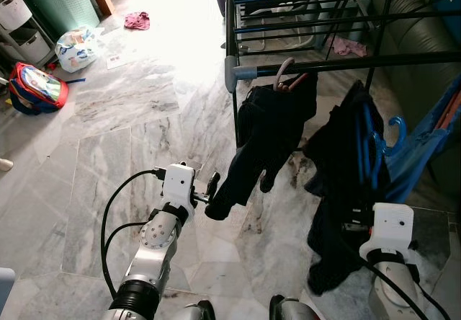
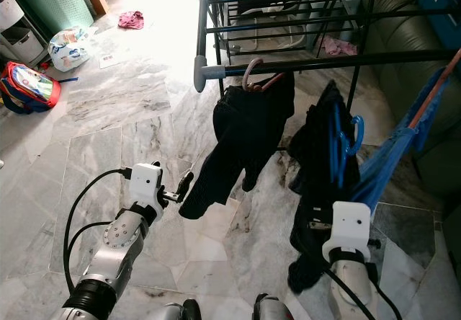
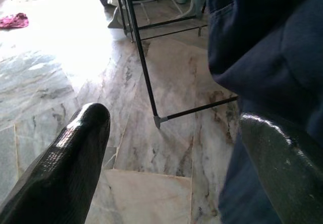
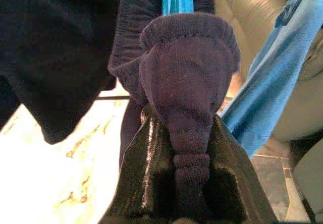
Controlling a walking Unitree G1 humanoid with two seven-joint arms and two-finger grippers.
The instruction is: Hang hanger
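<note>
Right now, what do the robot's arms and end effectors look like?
Both arms are silver metal with round joints, each topped by a white boxy wrist housing. Black cables loop along the left arm and run beside the right arm. The left end effector and right end effector each have two long, glossy black fingers.

The blue hanger (image 1: 374,143) is mostly buried in the dark garment (image 1: 342,190), leaving its hook and a strip bare. The right tool (image 4: 184,183) has its fingertips covered by bunched cloth. The drying rack (image 1: 302,17) runs off the top edge.
</note>
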